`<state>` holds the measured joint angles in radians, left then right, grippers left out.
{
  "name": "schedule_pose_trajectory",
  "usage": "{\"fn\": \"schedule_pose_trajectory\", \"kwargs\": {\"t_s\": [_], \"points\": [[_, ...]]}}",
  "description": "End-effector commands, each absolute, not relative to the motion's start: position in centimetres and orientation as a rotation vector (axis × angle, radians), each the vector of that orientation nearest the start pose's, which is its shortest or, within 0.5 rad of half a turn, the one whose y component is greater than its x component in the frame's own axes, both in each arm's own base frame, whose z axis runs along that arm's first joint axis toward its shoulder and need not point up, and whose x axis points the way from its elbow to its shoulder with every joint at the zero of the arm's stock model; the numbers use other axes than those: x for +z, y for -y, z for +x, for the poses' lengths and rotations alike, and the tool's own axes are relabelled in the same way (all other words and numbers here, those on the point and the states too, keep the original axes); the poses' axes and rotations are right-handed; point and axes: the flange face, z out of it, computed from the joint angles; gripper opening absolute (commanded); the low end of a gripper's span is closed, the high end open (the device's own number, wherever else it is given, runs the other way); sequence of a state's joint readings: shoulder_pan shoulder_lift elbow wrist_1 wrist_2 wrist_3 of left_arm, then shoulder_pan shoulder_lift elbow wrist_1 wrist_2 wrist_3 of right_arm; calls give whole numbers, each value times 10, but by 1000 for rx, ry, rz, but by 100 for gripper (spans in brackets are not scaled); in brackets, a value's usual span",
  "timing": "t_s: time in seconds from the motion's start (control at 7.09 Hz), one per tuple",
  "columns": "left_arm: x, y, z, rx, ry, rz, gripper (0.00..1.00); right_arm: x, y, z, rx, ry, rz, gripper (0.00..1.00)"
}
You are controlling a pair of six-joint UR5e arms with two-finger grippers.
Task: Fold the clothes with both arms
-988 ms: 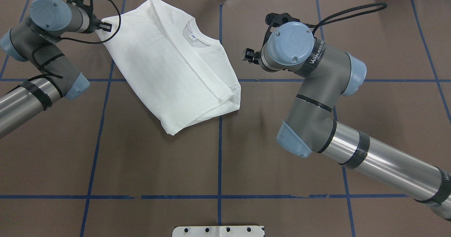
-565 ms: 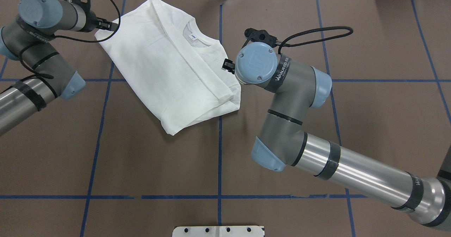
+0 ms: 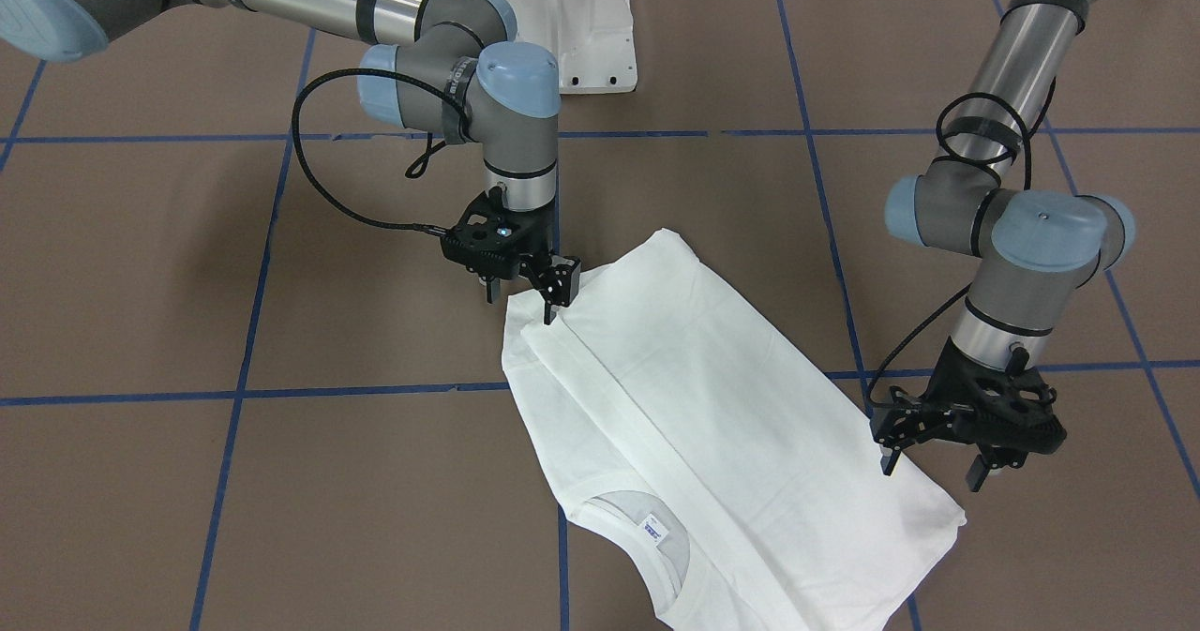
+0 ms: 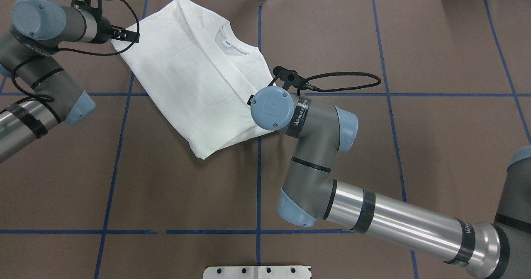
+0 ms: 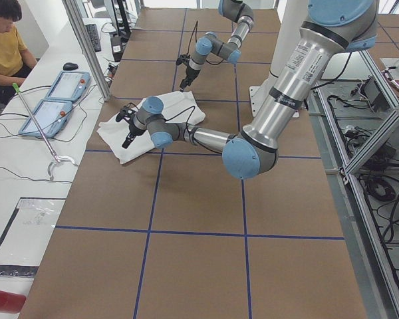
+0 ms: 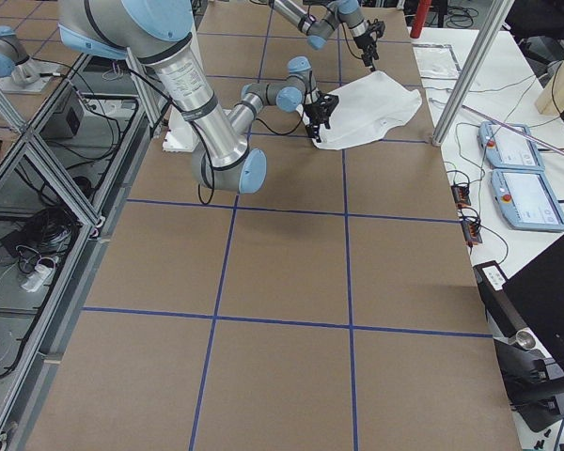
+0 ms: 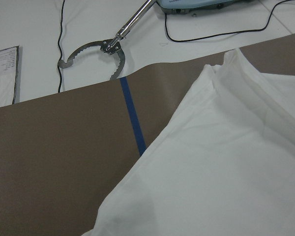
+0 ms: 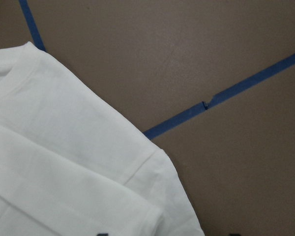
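The white shirt [image 4: 195, 76] lies folded and slanted on the brown table, neck label [image 4: 227, 43] up; no printed text shows. It also shows in the front view [image 3: 712, 406]. My left gripper [image 3: 933, 469] is open and empty, fingers down, just over the shirt's far-left corner; from overhead the left gripper [image 4: 124, 34] sits at that corner. My right gripper [image 3: 518, 301] is open and empty over the shirt's near-right corner. Overhead, my right wrist [image 4: 269, 107] hides it. The right wrist view shows that corner [image 8: 64, 162] close below.
Blue tape lines [image 4: 259, 163] grid the table. The white pedestal base [image 3: 581, 22] stands at the robot's side. Past the far edge lie a metal grabber tool [image 7: 96, 49], cables and two pendants [image 5: 60, 93]; an operator [image 5: 3, 40] sits there.
My right arm has swung left and toward the robot, from beside the shirt to over its near-right corner. My left gripper has opened and lifted off the far-left corner.
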<state>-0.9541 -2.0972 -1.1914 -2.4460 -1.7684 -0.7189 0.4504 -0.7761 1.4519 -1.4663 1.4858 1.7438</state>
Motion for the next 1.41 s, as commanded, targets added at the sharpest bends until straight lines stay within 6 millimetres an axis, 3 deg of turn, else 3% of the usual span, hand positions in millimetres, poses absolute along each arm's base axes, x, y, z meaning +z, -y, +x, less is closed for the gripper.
{"fn": "schedule_pose_trajectory", "kwargs": {"t_s": [0.0, 0.28, 0.42, 0.56, 0.71, 0.99, 1.27], "points": [[438, 663, 333, 7, -777, 688, 100, 223, 435, -628, 614, 761, 211, 76], [439, 663, 333, 7, -777, 688, 100, 227, 430, -631, 611, 757, 224, 70], [439, 663, 333, 7, -777, 688, 100, 228, 430, -631, 612, 755, 227, 58], [439, 663, 333, 7, -777, 688, 100, 226, 430, -631, 612, 758, 227, 19], [438, 663, 333, 7, -778, 689, 100, 228, 430, -632, 612, 756, 227, 0], [438, 663, 333, 7, -778, 689, 100, 232, 433, -629, 612, 752, 230, 0], [438, 663, 333, 7, -778, 689, 100, 251, 452, -602, 621, 733, 243, 0]]}}
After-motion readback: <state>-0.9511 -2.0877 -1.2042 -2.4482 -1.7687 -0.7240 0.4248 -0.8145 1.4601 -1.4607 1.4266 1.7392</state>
